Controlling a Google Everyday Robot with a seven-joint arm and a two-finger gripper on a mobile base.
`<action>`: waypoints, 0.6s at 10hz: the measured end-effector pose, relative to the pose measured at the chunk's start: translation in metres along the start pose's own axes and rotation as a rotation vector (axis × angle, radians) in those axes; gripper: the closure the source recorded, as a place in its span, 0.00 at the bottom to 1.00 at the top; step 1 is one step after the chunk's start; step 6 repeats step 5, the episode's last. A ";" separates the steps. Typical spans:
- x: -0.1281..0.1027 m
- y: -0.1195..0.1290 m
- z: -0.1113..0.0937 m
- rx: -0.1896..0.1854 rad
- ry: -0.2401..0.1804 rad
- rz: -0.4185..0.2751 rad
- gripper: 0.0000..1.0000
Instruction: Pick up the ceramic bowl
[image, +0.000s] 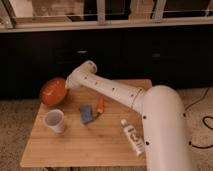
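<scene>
The ceramic bowl (53, 92), orange-red and glossy with a paler inside, is at the table's far left corner. It is tilted up on edge with its inside facing the camera, and its lower rim is just above the wood. My gripper (67, 86) is at the end of the white arm (107, 90), which reaches left across the table. The gripper is at the bowl's right rim, shut on it, and holds it tilted. The arm's wrist hides most of the fingers.
A small white cup (54, 120) stands in front of the bowl. A blue object (86, 114) and a thin orange item (100, 105) lie mid-table. A white tube (132, 136) lies at the right by the arm's base. The wooden table (75, 147) stands before dark cabinets.
</scene>
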 end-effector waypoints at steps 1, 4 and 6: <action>0.001 -0.001 0.000 0.005 0.003 -0.005 0.99; -0.003 0.004 0.010 0.015 0.013 -0.016 0.99; -0.001 0.004 0.007 0.018 0.018 -0.019 0.99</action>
